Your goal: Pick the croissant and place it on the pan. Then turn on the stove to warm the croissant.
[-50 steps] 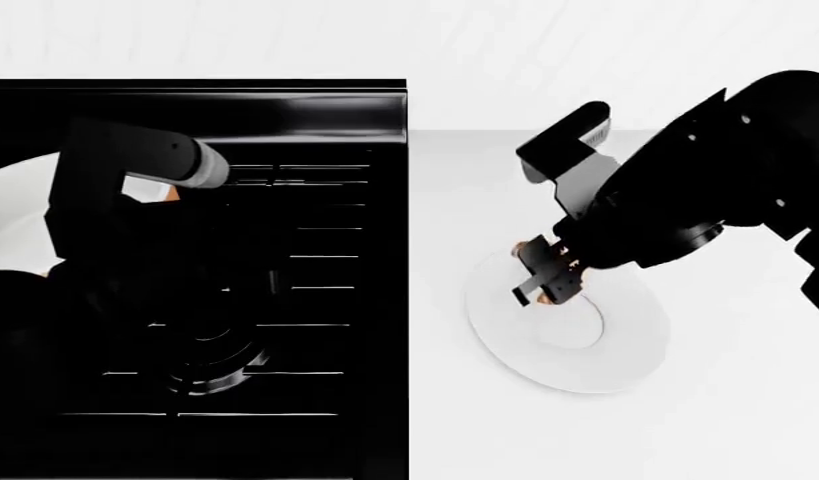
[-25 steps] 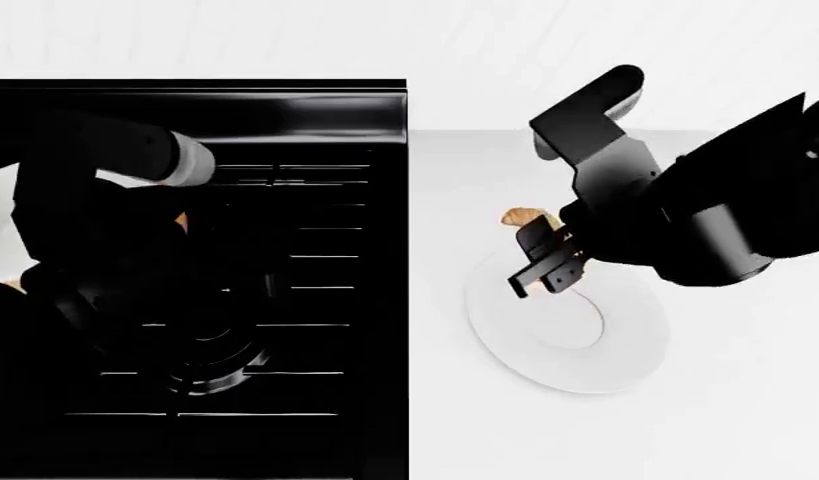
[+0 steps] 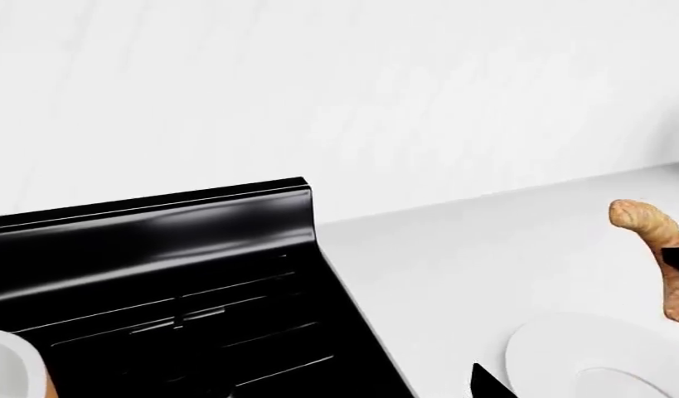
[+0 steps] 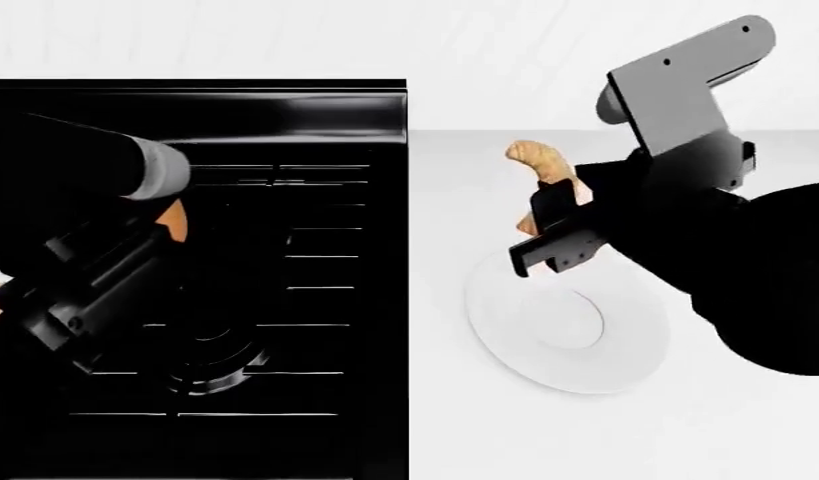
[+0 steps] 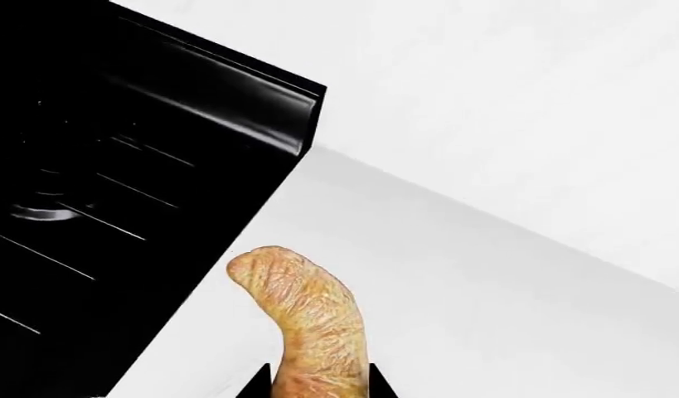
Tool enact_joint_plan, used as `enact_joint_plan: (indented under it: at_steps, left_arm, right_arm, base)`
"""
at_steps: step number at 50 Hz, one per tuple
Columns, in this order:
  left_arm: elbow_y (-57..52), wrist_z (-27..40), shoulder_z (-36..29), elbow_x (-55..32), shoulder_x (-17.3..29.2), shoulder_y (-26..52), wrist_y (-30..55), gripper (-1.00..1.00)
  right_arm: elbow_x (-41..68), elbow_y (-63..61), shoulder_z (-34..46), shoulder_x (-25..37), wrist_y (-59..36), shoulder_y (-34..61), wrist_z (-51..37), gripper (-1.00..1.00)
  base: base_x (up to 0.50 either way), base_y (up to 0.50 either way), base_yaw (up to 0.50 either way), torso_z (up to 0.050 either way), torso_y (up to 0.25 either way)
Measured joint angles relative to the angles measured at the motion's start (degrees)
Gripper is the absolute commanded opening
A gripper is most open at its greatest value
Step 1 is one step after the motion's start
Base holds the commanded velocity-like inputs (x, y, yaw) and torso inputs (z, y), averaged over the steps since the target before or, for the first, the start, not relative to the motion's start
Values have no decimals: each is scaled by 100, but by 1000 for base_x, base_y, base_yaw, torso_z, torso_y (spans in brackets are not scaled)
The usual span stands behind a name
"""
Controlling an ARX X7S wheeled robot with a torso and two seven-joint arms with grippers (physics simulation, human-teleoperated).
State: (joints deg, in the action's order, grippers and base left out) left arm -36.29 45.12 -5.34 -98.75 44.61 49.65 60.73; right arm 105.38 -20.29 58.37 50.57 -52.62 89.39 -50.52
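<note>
The golden-brown croissant (image 4: pixel 540 162) hangs in the air above the counter, behind the white plate. My right gripper (image 4: pixel 552 207) is shut on its middle. In the right wrist view the croissant (image 5: pixel 303 319) sticks out from between the two black jaw tips of the right gripper (image 5: pixel 317 390). The black stove (image 4: pixel 316 300) fills the left side. My left arm (image 4: pixel 102 250) lies over the stove and hides most of the pan (image 4: pixel 174 222), of which only small orange bits show. The left wrist view shows a piece of the pan's white rim (image 3: pixel 5 365). The left gripper's jaws are lost against the black stove.
A round white plate (image 4: pixel 569 325) lies bare on the white counter (image 4: pixel 729 430) right of the stove. The stove's raised back panel (image 4: pixel 249 110) and a white wall stand behind. A burner (image 4: pixel 216 360) sits at the stove's front.
My right gripper has lifted the croissant off the plate, up and toward the back wall. My left arm has swung higher and to the left over the stove.
</note>
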Motion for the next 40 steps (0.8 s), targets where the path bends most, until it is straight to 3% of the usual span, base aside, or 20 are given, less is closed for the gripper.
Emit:
enact_joint_plan:
  at_steps: [17,33,40]
  left_arm:
    - [-221,14,188,-22,82,-228,-185,100]
    - [-273,52,200,-81,104,-200,-264,100]
    - [-300,76,210,-138,122,-166,-302,100]
  right_arm:
    - [-385,-1331,-698,627,1354,-696,-224,-100]
    - [-543,-1938,-1053,998,1943,-967,-332,-100]
    - [-571,-2054,-1078,1038,1941,-967,-378,-100]
  base:
    - [0,0,0,0,0]
    - [0,0,0,0,0]
    - [0,460,0,0,0]
